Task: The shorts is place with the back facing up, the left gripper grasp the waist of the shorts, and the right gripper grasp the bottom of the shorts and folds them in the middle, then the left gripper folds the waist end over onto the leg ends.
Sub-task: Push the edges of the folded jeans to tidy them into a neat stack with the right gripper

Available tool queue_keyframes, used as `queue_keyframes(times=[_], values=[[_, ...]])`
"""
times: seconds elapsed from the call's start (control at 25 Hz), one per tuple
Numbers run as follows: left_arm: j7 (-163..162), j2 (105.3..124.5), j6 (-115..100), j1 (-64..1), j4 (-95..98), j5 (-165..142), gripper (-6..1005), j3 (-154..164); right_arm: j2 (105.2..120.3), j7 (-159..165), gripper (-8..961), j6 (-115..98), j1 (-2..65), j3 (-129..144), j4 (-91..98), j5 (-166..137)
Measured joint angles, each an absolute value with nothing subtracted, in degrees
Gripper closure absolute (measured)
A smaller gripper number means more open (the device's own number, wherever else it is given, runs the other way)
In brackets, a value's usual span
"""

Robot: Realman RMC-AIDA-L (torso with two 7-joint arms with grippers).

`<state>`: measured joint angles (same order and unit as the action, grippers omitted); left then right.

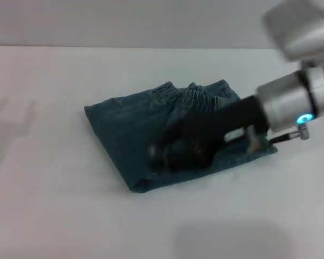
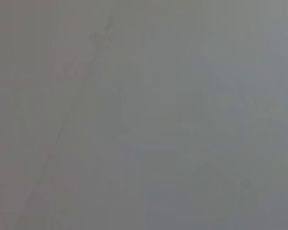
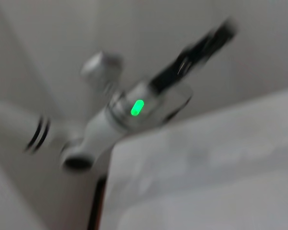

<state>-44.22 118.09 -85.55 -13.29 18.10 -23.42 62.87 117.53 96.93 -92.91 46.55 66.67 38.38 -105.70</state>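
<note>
Right black gripper (image 1: 170, 154) hangs over the folded blue denim shorts (image 1: 129, 129) on the white table (image 1: 54, 205), near their middle; whether clenched, I cannot tell.

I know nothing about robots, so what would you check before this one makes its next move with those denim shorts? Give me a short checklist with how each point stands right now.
1. Shorts on the table, not hanging off an edge: ok.
2. Shorts already folded in the middle: ok, they lie as a doubled bundle with the elastic waist along the far edge.
3. Right gripper over the shorts: ok, it sits low above the near half.
4. Right gripper's fingers open or shut: cannot tell, too blurred.
5. Left gripper ready at the waist: not ok; absent from the head view, and its wrist view shows no cloth. The right wrist view shows the left arm off the table.
</note>
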Motion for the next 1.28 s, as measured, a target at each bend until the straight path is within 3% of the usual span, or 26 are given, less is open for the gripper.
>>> queue_keyframes(times=[0.36, 1.28], values=[[-43.61, 118.29, -86.07, -13.31, 16.68, -23.43, 256, 62.87, 118.86, 105.5, 567, -90.74, 53.28, 80.59, 37.63, -112.03], [-43.59, 118.25, -85.8, -14.43, 14.15, -23.28, 261, 62.66, 119.67, 108.82, 567, -66.7, 52.03, 94.67, 37.37, -110.71]])
